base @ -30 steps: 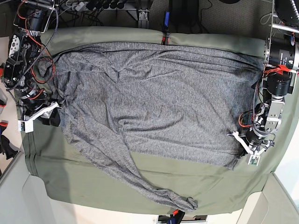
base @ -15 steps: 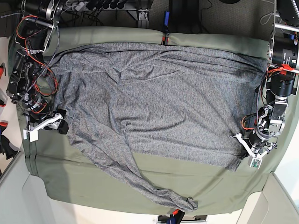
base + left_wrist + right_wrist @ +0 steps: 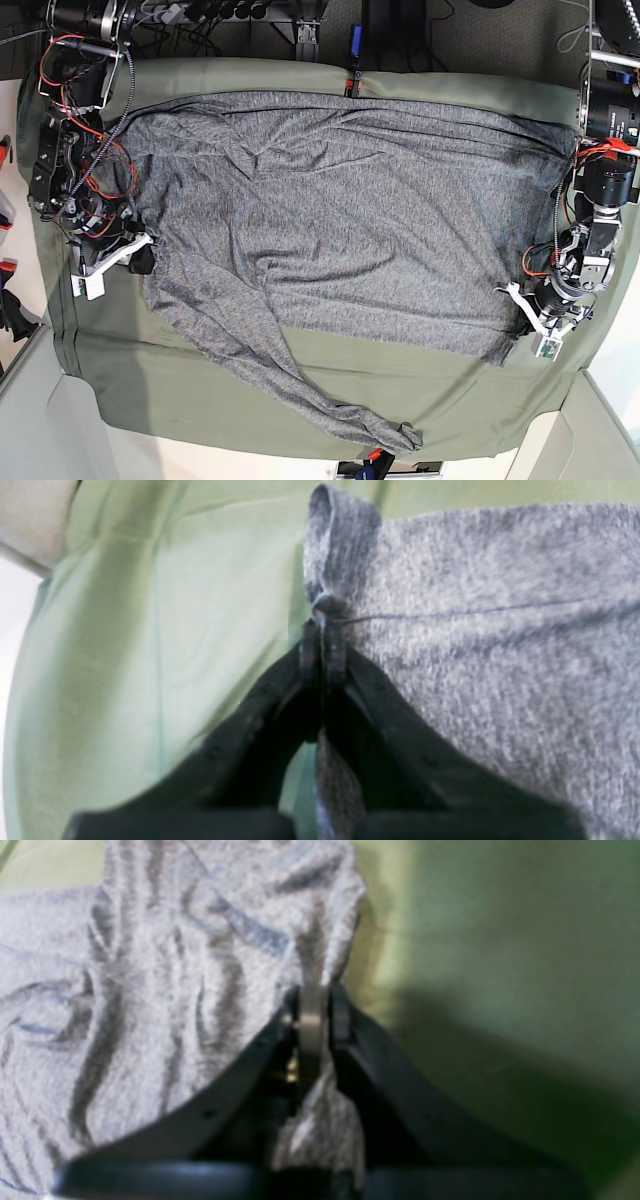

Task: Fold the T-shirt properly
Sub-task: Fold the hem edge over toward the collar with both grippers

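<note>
The heather-grey T-shirt (image 3: 340,220) lies spread over the olive table cloth (image 3: 200,390), one long sleeve (image 3: 300,390) trailing toward the front edge. My left gripper (image 3: 522,322) is at the shirt's lower right corner; in the left wrist view it (image 3: 322,630) is shut on a pinch of the grey hem (image 3: 340,545). My right gripper (image 3: 140,262) is at the shirt's left edge; in the right wrist view it (image 3: 312,1005) is shut on a fold of wrinkled grey fabric (image 3: 175,965).
The table cloth (image 3: 150,630) hangs over the table edges. Cables and arm bases (image 3: 70,110) crowd the left side, another arm base (image 3: 605,120) the right. A clamp (image 3: 352,75) sits at the back edge.
My right gripper has come down and a little inward at the shirt's left edge, and has closed on the fabric. My left gripper has hardly moved.
</note>
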{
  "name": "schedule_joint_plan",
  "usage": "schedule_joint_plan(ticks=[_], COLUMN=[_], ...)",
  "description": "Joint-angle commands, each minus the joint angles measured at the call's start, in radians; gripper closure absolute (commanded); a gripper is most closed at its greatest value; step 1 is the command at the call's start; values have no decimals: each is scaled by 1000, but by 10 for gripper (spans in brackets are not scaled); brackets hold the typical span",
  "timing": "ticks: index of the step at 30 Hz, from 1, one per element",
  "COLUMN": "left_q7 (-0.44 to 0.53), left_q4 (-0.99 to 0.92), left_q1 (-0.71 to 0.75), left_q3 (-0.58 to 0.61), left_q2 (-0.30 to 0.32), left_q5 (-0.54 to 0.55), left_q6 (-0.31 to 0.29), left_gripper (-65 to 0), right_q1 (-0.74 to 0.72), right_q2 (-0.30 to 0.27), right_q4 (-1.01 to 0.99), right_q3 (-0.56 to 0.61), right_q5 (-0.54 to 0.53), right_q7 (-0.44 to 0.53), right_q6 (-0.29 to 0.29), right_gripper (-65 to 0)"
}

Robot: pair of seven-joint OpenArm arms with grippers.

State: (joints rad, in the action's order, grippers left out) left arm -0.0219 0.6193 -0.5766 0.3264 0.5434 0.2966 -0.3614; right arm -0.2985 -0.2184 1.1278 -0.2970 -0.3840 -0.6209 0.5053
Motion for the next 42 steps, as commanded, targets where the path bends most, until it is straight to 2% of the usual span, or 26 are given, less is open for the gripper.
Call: schedule_joint_plan(ticks=[1, 5, 10, 17, 21, 28, 33, 38, 40, 42], left_q7=[18, 51, 37, 24, 14, 9, 9, 9, 9, 6], left_q4=[16, 23, 72, 190, 272, 332, 369, 417, 435, 447], left_q1=[-32, -32, -31, 34, 96, 206, 305, 417, 455, 487], left_q3=[-5, -5, -8, -8, -27, -150, -274, -393, -422, -441], left_q2=[32, 64, 108, 168, 188, 208, 208, 207, 207, 207], left_q5=[3, 3, 3, 66, 74, 74, 114, 156, 156, 157], left_q6=[10, 10, 5, -158, -145, -143, -208, -212, -253, -319], left_gripper=[0, 0, 0, 0, 0, 0, 0, 0, 0, 0], right_q1=[-25, -21, 19, 132, 172, 246, 292, 326, 330, 330], right_q2=[-12, -13, -16, -18, -18, -18, -18, -20, -19, -19], right_q4=[27, 73, 177, 344, 359, 407, 463, 488, 488, 488], right_q3=[-2, -2, -3, -3, -13, -81, -130, -142, -142, -142], right_q5=[-16, -29, -62, -61, -61, -97, -133, -132, -132, -133], right_q7=[4, -47, -65, -66, -66, -65, -71, -73, -84, -98], right_q6=[8, 8, 8, 8, 8, 8, 27, 27, 27, 26], right_gripper=[0, 0, 0, 0, 0, 0, 0, 0, 0, 0])
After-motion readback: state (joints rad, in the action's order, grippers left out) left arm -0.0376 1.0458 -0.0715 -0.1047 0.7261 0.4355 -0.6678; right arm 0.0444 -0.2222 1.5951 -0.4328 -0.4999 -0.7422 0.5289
